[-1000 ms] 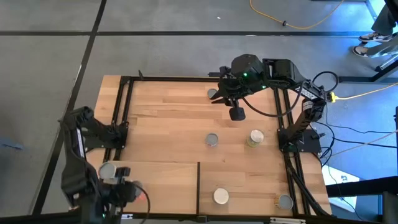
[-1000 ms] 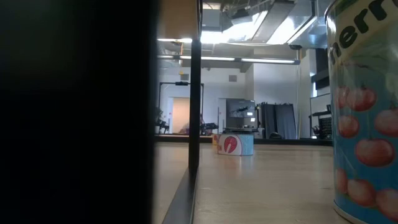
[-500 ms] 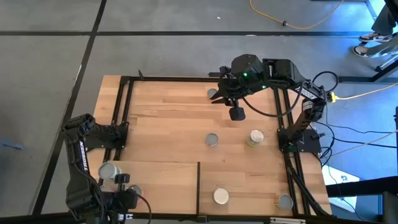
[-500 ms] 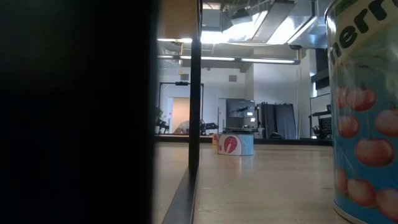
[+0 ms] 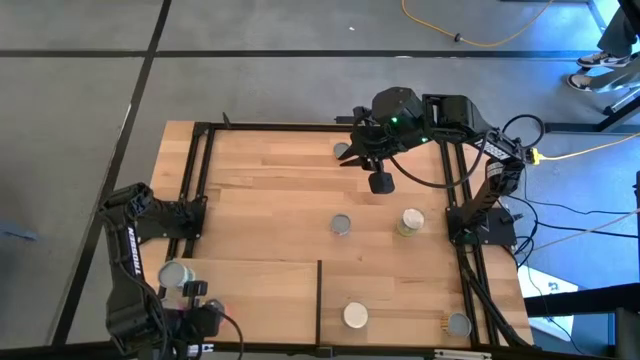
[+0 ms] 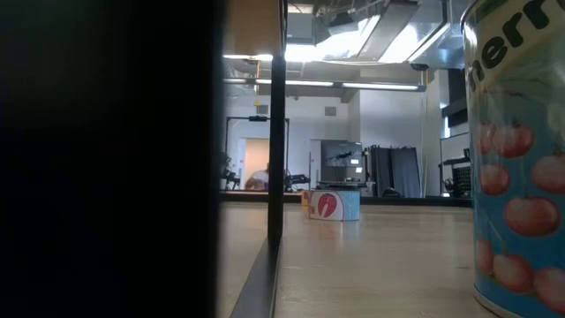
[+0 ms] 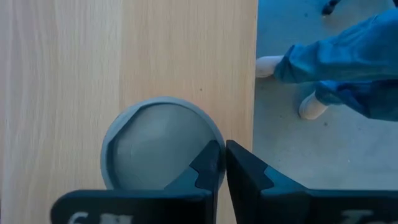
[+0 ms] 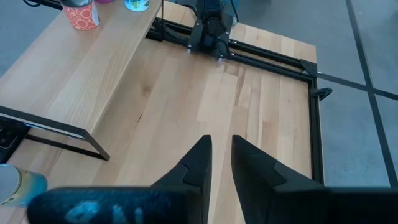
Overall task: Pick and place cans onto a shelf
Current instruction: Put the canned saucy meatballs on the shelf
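Observation:
A silver-topped can point(image 5: 175, 273) stands on the raised light-wood shelf point(image 5: 260, 290) near its left end. It also shows from above in the left wrist view point(image 7: 155, 146). My left gripper point(image 5: 193, 290) is shut, and its fingertips point(image 7: 222, 146) stand at the can's rim, beside the shelf's near edge. My right gripper point(image 5: 380, 185) hangs partly open and empty over the far half of the table point(image 8: 221, 140). Loose cans stand on the tabletop: a silver one point(image 5: 343, 150) near the right gripper, another silver one point(image 5: 341, 224) and a cream-topped one point(image 5: 411, 221). My left gripper's shut fingertips point(image 7: 211, 158) overlap the rim of the silver-topped can point(image 7: 202, 134) as seen from above. I cannot tell whether they touch it. The can stands upright on the shelf.
A white-topped can point(image 5: 355, 316) and a silver one point(image 5: 458, 323) stand near the table's near edge. The low view shows a cherry-labelled can point(image 6: 521, 159) close by and a blue can point(image 6: 335, 205) farther off. A person in blue point(image 7: 336, 59) stands beyond the near edge.
My left gripper has come down a little at the silver-topped can. The can has stayed upright in its place on the shelf.

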